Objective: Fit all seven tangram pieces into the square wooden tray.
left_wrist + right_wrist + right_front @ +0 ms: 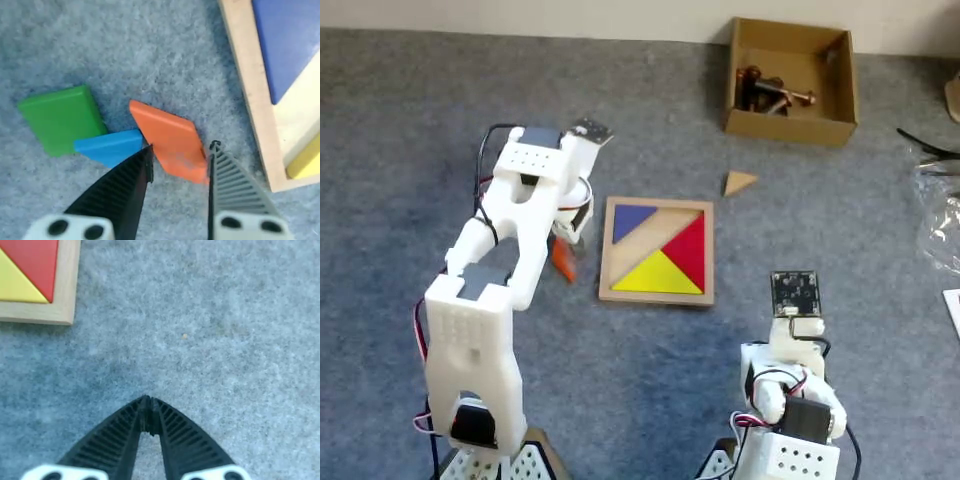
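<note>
The square wooden tray (657, 293) lies mid-table and holds a blue piece (629, 220), a red triangle (691, 246) and a yellow triangle (659, 273). Just left of it an orange parallelogram (171, 141) lies flat on the carpet. My left gripper (181, 152) is open and low over the parallelogram, one finger at each side of it. Beside the orange piece are a light-blue triangle (109, 146) and a green piece (59, 118). A wood-coloured triangle (739, 181) lies beyond the tray's far right corner. My right gripper (149, 406) is shut and empty above bare carpet, near the tray's corner (64, 295).
An open cardboard box (790, 118) with small metal parts stands at the back right. Clear plastic and other items lie at the right edge (942, 215). Grey carpet covers the table, with free room in front of and to the right of the tray.
</note>
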Motion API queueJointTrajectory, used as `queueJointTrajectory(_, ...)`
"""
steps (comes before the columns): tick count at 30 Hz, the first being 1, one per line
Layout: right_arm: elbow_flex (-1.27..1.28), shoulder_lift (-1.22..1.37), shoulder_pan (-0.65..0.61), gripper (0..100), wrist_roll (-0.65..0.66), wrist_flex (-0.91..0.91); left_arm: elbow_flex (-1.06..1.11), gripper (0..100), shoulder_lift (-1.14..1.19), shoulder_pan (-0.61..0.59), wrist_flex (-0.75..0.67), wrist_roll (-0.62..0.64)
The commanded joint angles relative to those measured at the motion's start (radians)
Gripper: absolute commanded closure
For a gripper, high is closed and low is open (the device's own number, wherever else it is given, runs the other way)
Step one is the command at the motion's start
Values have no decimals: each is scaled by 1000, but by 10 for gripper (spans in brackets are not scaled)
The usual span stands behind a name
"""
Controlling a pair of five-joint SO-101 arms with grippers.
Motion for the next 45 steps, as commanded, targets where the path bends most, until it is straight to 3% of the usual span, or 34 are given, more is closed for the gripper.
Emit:
queueJointTrajectory(1,110,-8,-4,993,-5,-27,-4,836,-18,-7,-6,6)
queueJointTrajectory(8,110,-8,-4,993,-5,-27,2,831,-16,-28,-5,8)
queueJointTrajectory(13,110,-8,-4,993,-5,-27,2,744,-16,-28,-5,74)
queueJointTrajectory(33,110,-8,-4,993,-5,-27,47,773,19,-33,-48,69)
queueJointTrajectory(38,110,-8,-4,993,-5,-27,22,815,25,-35,-68,-31)
queueJointTrajectory(45,110,-8,-4,993,-5,-27,19,818,24,-36,-68,-44)
